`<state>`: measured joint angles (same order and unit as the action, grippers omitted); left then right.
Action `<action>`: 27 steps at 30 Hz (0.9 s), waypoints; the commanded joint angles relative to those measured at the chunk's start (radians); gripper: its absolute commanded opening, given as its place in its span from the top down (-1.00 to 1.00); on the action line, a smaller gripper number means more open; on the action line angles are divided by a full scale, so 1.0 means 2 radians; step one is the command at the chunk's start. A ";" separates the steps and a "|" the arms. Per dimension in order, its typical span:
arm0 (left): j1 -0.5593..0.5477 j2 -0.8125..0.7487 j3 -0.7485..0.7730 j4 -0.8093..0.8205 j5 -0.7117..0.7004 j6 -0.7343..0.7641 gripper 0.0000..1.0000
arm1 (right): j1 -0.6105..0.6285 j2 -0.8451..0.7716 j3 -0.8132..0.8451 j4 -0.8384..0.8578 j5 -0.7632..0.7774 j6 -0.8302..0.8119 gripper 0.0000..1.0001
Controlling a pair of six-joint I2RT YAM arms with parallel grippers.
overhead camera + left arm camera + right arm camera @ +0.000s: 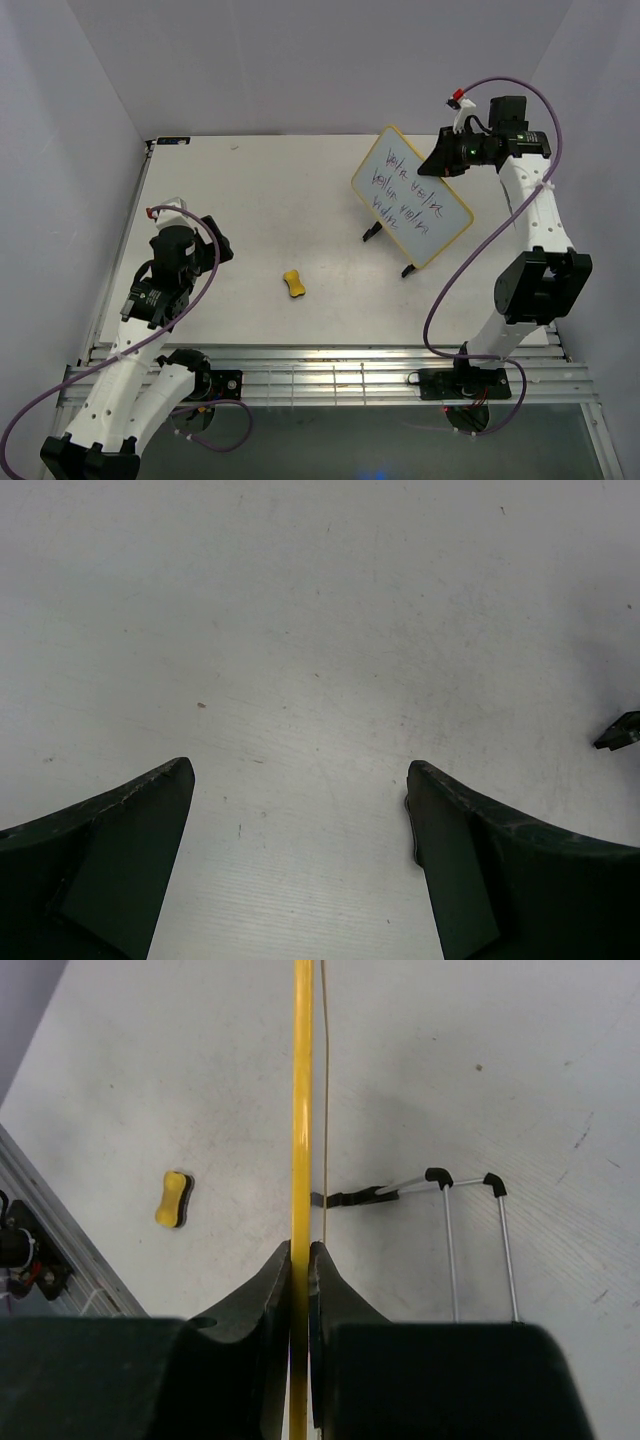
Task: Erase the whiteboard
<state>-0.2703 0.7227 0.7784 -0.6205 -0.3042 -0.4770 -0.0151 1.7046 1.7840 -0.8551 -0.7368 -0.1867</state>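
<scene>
Nearest the overhead lens, at the bottom edge: the left arm (120, 400), rising from its base, doubled back at the elbow, wrist hanging over the near-left part of the table (260, 190), well apart from the whiteboard (412, 195). On the other side, the right arm (535, 260), climbing from its base, bent at a dark elbow, then reaching up and leftward. Ends in the right gripper (437, 162), set against the board's far right edge and touching it. Whiteboard held tilted off its stand at the table's right, turned diagonally, purple handwriting across its face. Yellow eraser (294, 284) lying flat near the table's middle, apart from the board and from both claws. From the left wrist: the left gripper (300, 768) spread wide, two dark fingers (120, 860) with nothing between them but bare tabletop. At the right edge, a small black scrap (620, 732), too little shown to name. From the right wrist: fingers pinched shut on the board's thin yellow frame, seen edge-on and running straight up from the jaws. Beyond, right of that edge, the wire stand (450, 1250) with black tips and a black foot. Left of it, down on the table, the eraser.
</scene>
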 commanded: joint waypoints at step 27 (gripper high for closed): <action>0.002 0.037 -0.032 0.066 0.188 -0.050 -0.96 | 0.221 -0.232 -0.410 0.335 0.204 0.246 0.85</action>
<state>-0.2699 0.7437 0.7414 -0.5373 -0.0788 -0.5236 0.4282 1.3109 0.9756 -0.2867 -0.3943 0.2955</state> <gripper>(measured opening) 0.977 0.120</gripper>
